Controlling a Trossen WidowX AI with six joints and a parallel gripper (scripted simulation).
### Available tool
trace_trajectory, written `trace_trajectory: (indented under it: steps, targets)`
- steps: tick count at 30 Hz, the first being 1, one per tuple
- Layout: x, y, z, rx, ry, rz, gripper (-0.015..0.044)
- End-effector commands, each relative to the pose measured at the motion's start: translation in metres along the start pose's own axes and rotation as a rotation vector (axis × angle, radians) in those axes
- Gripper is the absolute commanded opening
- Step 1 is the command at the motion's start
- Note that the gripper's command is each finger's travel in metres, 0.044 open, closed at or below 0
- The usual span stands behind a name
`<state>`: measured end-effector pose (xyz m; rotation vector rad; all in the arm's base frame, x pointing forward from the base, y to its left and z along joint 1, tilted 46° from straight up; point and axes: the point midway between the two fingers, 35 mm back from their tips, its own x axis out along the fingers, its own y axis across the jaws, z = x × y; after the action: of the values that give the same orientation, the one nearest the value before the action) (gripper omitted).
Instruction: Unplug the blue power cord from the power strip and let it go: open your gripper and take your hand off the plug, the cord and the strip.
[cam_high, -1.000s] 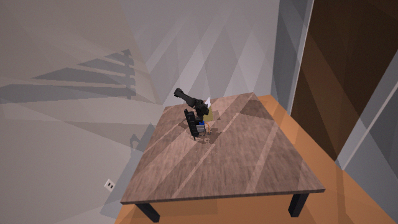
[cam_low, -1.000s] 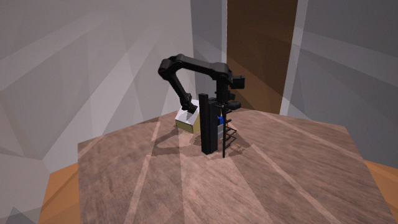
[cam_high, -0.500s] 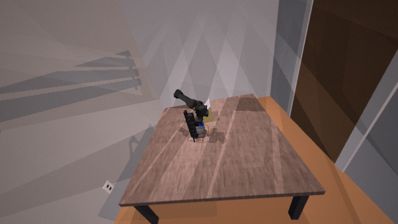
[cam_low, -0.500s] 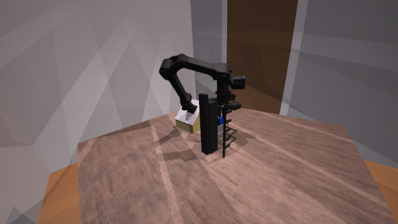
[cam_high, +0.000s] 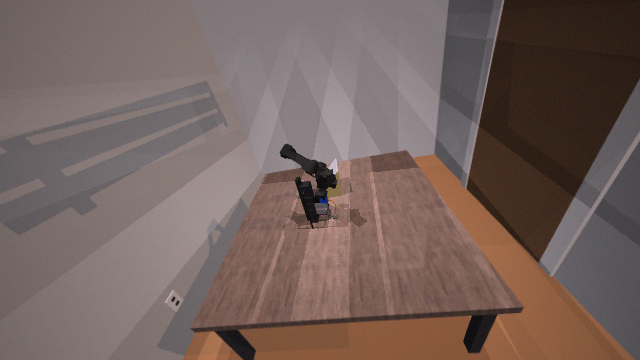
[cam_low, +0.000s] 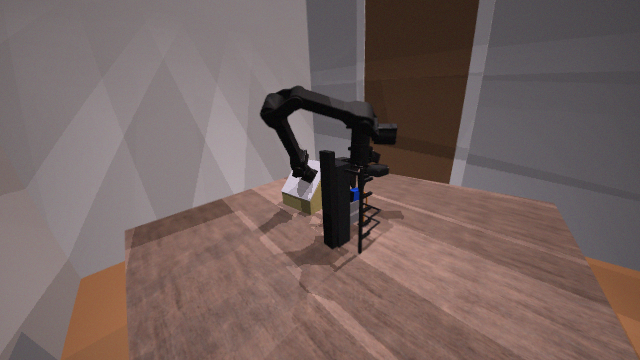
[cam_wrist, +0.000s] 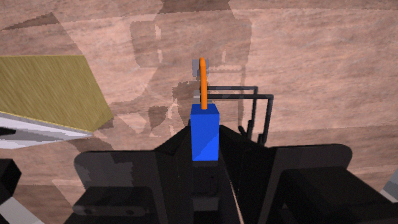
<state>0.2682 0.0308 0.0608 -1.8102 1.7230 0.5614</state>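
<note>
— Wrist camera first: what have you got?

— I have the gripper (cam_wrist: 205, 150) clamped on the blue plug (cam_wrist: 204, 131), one dark finger (cam_wrist: 172, 150) pressed to each flat side. An orange cord (cam_wrist: 203, 82) rises from the plug's far end and curves away over the table (cam_wrist: 310, 45).

— How do you expect it to handle?

— I'd judge the plug a small, stiff, light block with smooth faces, so it could slip if the squeeze is shallow. Its flat sides are the place to hold, where I am now, not the cord, which looks thin and bendy and would just flex.

— Where is the plug relative to the strip?

— From the wrist I can't tell; the strip is hidden beneath my own fingers. On the exterior camera the plug (cam_low: 355, 194) shows as a blue patch low beside a tall black post (cam_low: 334, 200) and a thin black rack (cam_low: 367, 220), with a grey block just under it that I take for the strip. Whether the prongs are out, I cannot tell. On the top camera everything is too small, though the arm (cam_high: 307, 164) reaching down shows.
</note>
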Motion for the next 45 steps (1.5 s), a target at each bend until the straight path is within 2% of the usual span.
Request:
trace_trajectory:
  steps: [1,15,20,32,40,45]
  targets:
    - [-0.010,-0.002,0.034,0.002,-0.080,-0.012,0.0000]
    - [-0.016,0.000,0.056,0.002,-0.080,-0.013,0.0000]
    - [-0.006,-0.002,0.038,0.001,-0.075,-0.013,0.0131]
    - [-0.006,-0.002,0.038,0.001,-0.075,-0.013,0.0440]
    - [-0.022,-0.002,0.094,0.002,-0.079,-0.014,0.0440]
    - [-0.023,-0.002,0.097,0.002,-0.079,-0.014,0.0440]
